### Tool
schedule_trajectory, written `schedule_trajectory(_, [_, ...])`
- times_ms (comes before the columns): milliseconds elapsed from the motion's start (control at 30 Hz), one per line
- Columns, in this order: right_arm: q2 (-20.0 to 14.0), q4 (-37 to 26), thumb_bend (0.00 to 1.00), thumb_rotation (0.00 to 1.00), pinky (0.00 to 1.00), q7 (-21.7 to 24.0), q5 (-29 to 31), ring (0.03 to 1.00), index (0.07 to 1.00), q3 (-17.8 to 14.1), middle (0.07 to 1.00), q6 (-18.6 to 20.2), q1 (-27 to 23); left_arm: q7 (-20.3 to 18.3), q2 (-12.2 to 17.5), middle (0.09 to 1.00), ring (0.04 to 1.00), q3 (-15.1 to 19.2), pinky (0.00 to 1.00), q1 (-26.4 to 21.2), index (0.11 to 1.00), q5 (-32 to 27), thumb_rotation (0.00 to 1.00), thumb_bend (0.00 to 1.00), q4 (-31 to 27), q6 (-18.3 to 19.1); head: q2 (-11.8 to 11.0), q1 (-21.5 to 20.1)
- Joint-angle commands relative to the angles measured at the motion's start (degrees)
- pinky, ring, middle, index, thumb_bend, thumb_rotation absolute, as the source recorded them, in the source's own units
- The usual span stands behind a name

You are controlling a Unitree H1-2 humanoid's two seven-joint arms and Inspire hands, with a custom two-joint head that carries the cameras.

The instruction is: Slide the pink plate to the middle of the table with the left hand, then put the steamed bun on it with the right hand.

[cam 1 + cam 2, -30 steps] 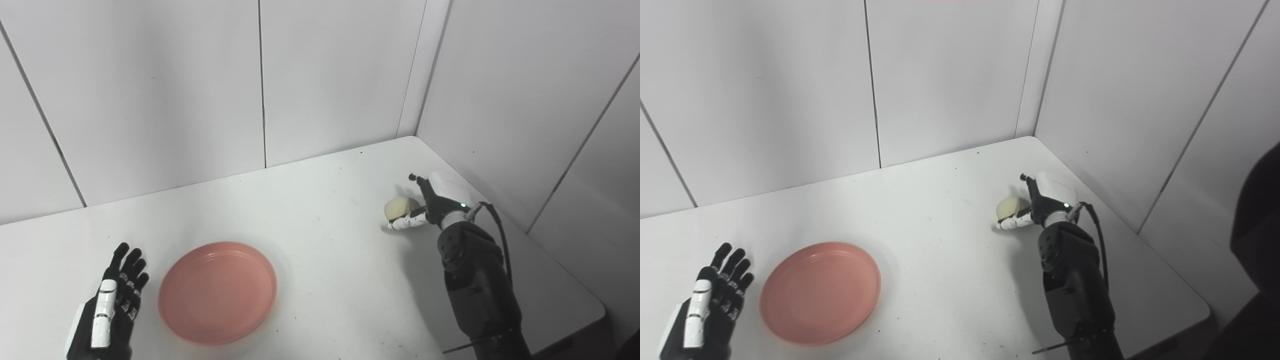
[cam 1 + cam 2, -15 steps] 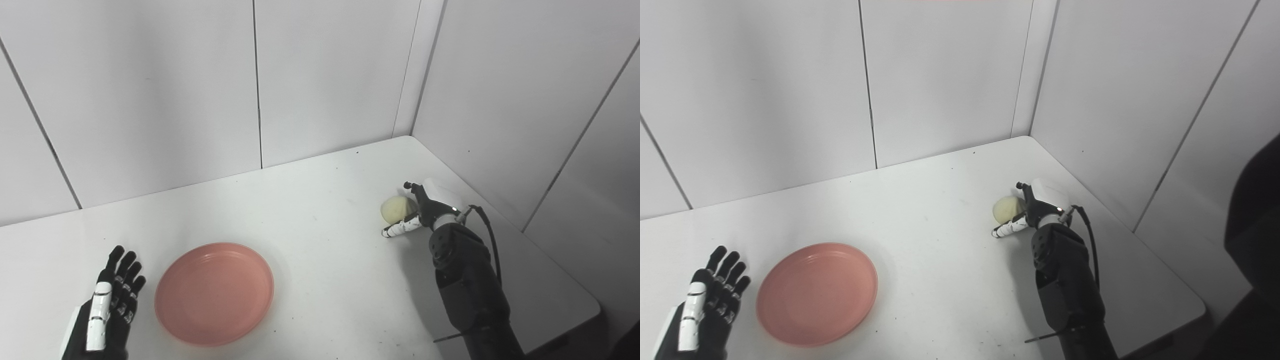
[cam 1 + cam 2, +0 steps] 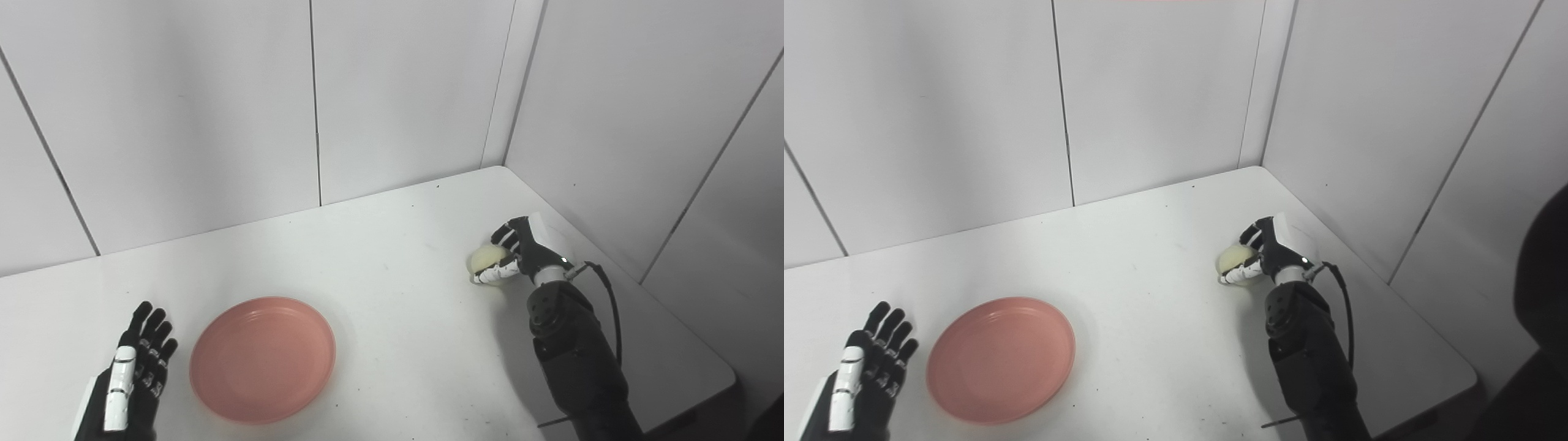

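Observation:
The pink plate [image 3: 263, 359] lies flat on the white table [image 3: 392, 294], left of its middle and near the front edge. A pale steamed bun [image 3: 485, 258] rests on the table at the right side. My right hand [image 3: 516, 253] is wrapped around it, fingers over the top and far side, thumb below. Whether the bun has left the table surface I cannot tell. My left hand [image 3: 130, 380] lies at the front left beside the plate, fingers apart and holding nothing, a small gap from the plate's rim.
Grey wall panels [image 3: 404, 92] close the table at the back and along the right, meeting in a corner. The table's right front corner [image 3: 729, 373] drops off near my right arm. Something dark fills the lower right corner of the right eye view.
My right hand's fingers have curled down over the bun; a second ago they stood spread beside it. The left hand and plate stay put. The camera shifted a little.

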Motion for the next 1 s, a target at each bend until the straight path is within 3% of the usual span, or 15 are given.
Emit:
schedule_trajectory(0, [-2.2,-1.4,0.53,0.0,0.38,-2.0,0.7,0.424,0.518,0.2,0.452,-0.4,-1.2,0.8,-0.3,0.974,0.997,-0.2,1.0,0.5,0.929,0.7,0.85,0.59,-0.8,1.5,0.1,0.4])
schedule_trajectory(233, [-3.7,-2.4,0.53,0.0,0.35,-2.2,3.3,0.396,0.52,1.5,0.449,-0.9,-0.8,0.2,-0.8,0.997,1.0,-1.3,1.0,0.5,0.951,0.8,0.86,0.58,-0.2,0.2,0.3,4.8])
schedule_trajectory(300, [-4.4,-2.6,0.53,0.0,0.39,-2.4,4.5,0.402,0.509,1.9,0.461,-1.5,-0.6,0.1,-1.0,1.0,1.0,-1.8,1.0,0.6,0.957,1.1,0.87,0.57,-0.1,-0.4,0.5,7.1])
schedule_trajectory(333, [-4.5,-3.3,0.53,0.0,0.39,-2.2,5.8,0.403,0.508,2.1,0.462,-2.0,-0.4,0.6,-1.5,1.0,1.0,-2.1,1.0,0.8,0.958,1.5,0.87,0.57,-0.6,0.1,0.6,10.2])
schedule_trajectory(367, [-4.7,-3.9,0.53,0.0,0.37,-2.0,6.7,0.394,0.516,2.2,0.448,-2.2,-0.3,1.1,-1.8,1.0,1.0,-2.3,1.0,0.9,0.959,1.7,0.87,0.56,-1.0,0.6,0.6,10.2])
schedule_trajectory(500, [-4.9,-8.8,0.52,0.0,0.33,0.1,12.7,0.372,0.52,3.1,0.42,-4.6,0.9,3.4,-4.1,1.0,1.0,-3.5,1.0,1.3,0.972,3.9,0.89,0.52,-1.0,0.1,0.8,18.1])
schedule_trajectory(600, [-5.0,-11.0,0.52,0.0,0.32,0.4,14.9,0.366,0.511,4.3,0.433,-6.5,1.7,4.4,-5.5,1.0,1.0,-3.9,1.0,1.3,0.981,4.6,0.9,0.49,-0.8,-0.3,0.8,20.5])
schedule_trajectory(733, [-4.3,-14.7,0.52,0.0,0.3,1.7,18.0,0.352,0.51,6.9,0.445,-9.6,2.5,4.8,-6.7,1.0,1.0,-4.1,1.0,0.9,0.997,6.0,0.9,0.49,1.5,-3.4,0.6,23.8])
schedule_trajectory(967, [-1.7,-21.8,0.52,0.0,0.33,5.6,21.0,0.389,0.504,11.8,0.467,-6.9,3.4,5.4,-8.0,1.0,1.0,-3.9,1.0,0.0,1.0,6.6,0.92,0.5,4.0,-6.0,0.5,27.4])
